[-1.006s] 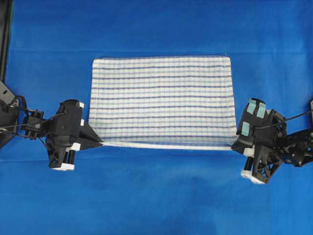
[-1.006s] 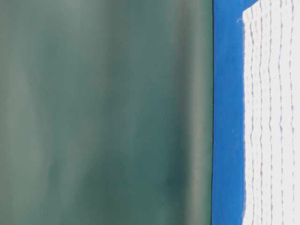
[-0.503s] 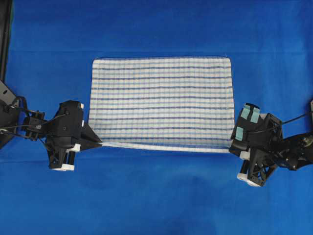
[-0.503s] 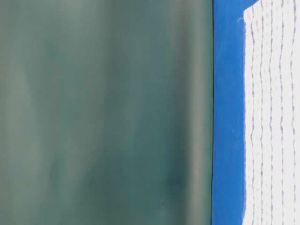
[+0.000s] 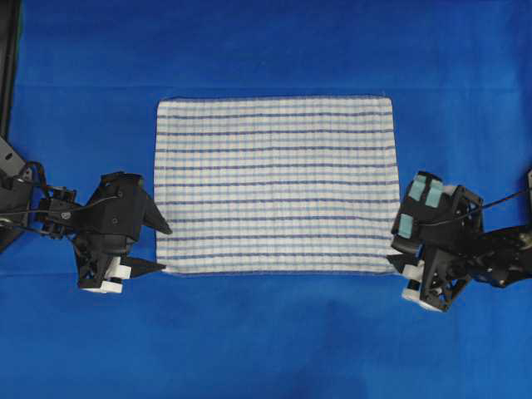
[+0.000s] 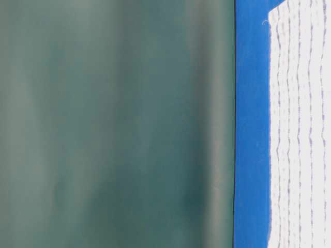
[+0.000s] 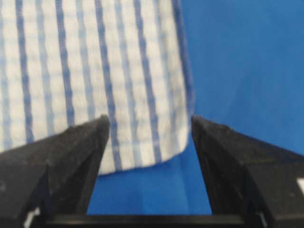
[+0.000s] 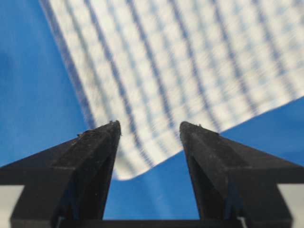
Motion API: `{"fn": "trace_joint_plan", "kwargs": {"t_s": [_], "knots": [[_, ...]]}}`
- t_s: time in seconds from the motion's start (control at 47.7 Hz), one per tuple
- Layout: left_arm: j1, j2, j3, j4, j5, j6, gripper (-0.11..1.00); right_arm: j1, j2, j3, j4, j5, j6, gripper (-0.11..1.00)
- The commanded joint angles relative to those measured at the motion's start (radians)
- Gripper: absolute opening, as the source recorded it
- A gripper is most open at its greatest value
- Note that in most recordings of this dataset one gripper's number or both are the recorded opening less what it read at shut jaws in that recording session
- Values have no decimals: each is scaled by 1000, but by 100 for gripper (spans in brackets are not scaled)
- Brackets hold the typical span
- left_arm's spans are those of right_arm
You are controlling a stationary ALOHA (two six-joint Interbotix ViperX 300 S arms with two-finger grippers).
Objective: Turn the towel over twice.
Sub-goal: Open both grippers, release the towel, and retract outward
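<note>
Both pincers — left pincer (image 5: pixel 160 247) and right pincer (image 5: pixel 396 247) — gape wide with nothing held, each beside a near corner of the towel (image 5: pixel 274 184), which lies flat between them, probably so its edge can settle.

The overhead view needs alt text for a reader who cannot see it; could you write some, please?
A striped white towel lies flat on a blue table sheet. The left hand and right hand sit open at its two near corners, gripping nothing.
</note>
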Motion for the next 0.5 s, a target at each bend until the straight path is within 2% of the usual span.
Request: {"fn": "trace_joint_plan", "kwargs": {"t_s": [0.0, 0.126, 0.293, 0.398, 0.482], "knots": [[2, -66, -38, -2, 46, 5, 64, -3, -71, -25, -55, 28, -3, 59], [17, -155, -58, -2, 71, 8, 64, -11, -147, -17, -176, 48, -6, 59], [72, -258, -55, 0, 66, 11, 64, -40, -258, 15, -379, 49, -6, 59], [118, -319, -46, 2, 63, 23, 64, -78, -327, 40, -472, 44, -6, 59], [147, -359, -38, 2, 54, 61, 64, -126, -393, 61, -538, 37, -8, 59]]}}
